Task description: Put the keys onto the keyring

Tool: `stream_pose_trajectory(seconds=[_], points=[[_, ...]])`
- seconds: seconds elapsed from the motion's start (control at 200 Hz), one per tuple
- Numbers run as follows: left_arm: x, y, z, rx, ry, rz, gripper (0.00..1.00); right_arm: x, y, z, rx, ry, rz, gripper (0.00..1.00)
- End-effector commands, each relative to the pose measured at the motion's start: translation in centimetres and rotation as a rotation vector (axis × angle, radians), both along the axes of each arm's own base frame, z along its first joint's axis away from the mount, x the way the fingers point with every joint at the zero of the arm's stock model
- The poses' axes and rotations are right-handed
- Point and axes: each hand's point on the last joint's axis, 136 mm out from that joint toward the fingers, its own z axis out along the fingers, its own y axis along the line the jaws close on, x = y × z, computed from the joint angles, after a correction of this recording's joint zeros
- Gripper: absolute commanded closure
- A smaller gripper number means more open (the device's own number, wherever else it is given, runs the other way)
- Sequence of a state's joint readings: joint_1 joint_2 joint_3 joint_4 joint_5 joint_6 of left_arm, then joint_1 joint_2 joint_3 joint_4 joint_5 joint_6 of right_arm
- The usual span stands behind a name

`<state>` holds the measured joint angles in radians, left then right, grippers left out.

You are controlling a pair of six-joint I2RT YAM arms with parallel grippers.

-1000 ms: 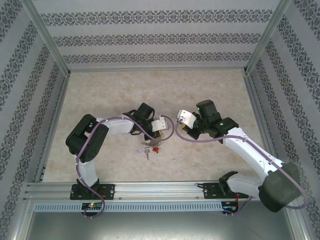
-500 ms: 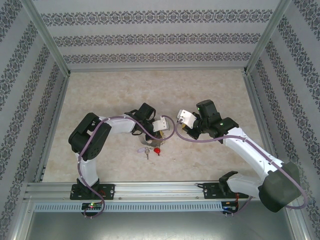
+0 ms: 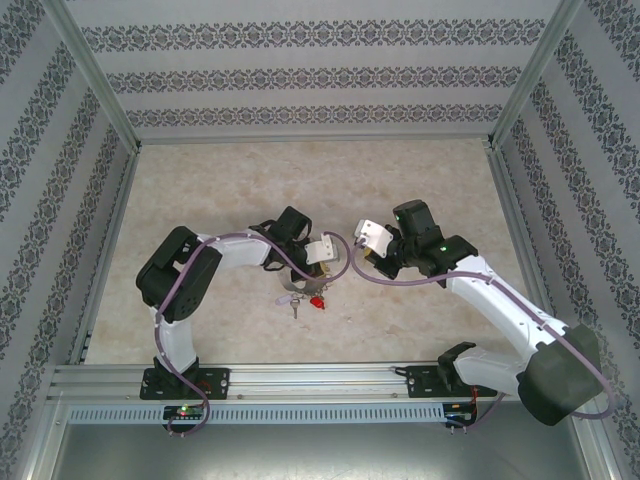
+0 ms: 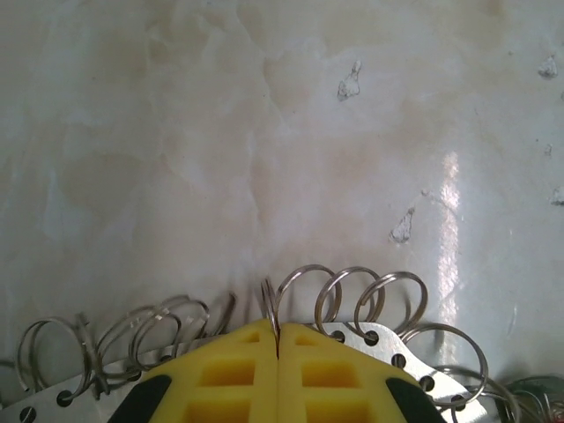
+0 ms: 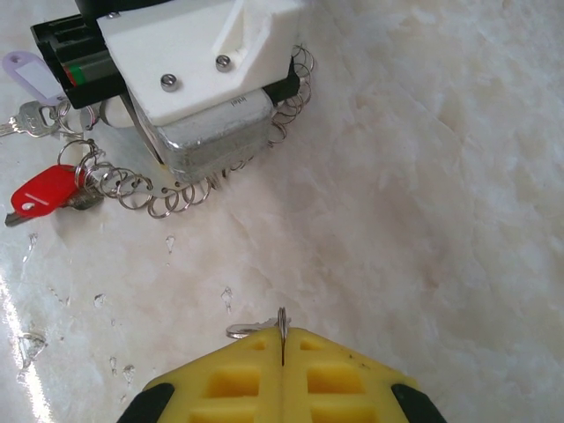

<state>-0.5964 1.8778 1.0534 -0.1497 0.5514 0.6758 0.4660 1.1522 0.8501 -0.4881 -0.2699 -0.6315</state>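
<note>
"Holding anything in your left tool [image 4: 278,352]?"

"Yes. Its yellow tips were pressed together on one small loop of the keyring [image 4: 381,346], which lay on the worktop [image 4: 264,132] near the middle, links fanning out on both sides of the tips."

"And your right tool [image 5: 282,352]?"

"Closed too, pinching a small silver ring [image 5: 281,319], just right of my left tool."

"The keys?"

"A red key [image 5: 42,191] and a pale key [image 5: 26,72] lay by the keyring's links, on the near side of my left tool."
</note>
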Motion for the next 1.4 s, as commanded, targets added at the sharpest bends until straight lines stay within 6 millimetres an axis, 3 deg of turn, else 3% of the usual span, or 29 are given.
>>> stream_pose_trajectory(seconds=[0.0,0.155,0.285,0.595,0.839,1.149,1.394], points=[[-0.4,0.2,2.7,-0.021,-0.054,-0.001,1.00,-0.3,-0.1,0.4,0.049,-0.001,-0.014,1.00],[-0.6,0.1,8.0,-0.144,-0.184,0.000,1.00,-1.1,1.1,1.4,0.146,-0.017,0.041,1.00],[-1.6,0.5,11.5,-0.210,-0.285,-0.035,1.00,-2.4,2.6,3.0,0.245,-0.047,0.144,1.00],[-4.8,2.2,17.3,-0.315,-0.506,-0.112,1.00,-5.0,5.4,6.1,0.313,-0.169,0.317,1.00],[-6.5,2.8,19.2,-0.344,-0.630,-0.156,1.00,-6.7,7.2,6.6,0.287,-0.185,0.404,1.00],[-7.8,3.0,20.7,-0.339,-0.717,-0.236,1.00,-6.5,7.6,8.1,0.296,-0.213,0.404,1.00],[-8.5,2.8,20.6,-0.332,-0.730,-0.291,1.00,-6.4,7.9,9.4,0.309,-0.232,0.411,1.00]])
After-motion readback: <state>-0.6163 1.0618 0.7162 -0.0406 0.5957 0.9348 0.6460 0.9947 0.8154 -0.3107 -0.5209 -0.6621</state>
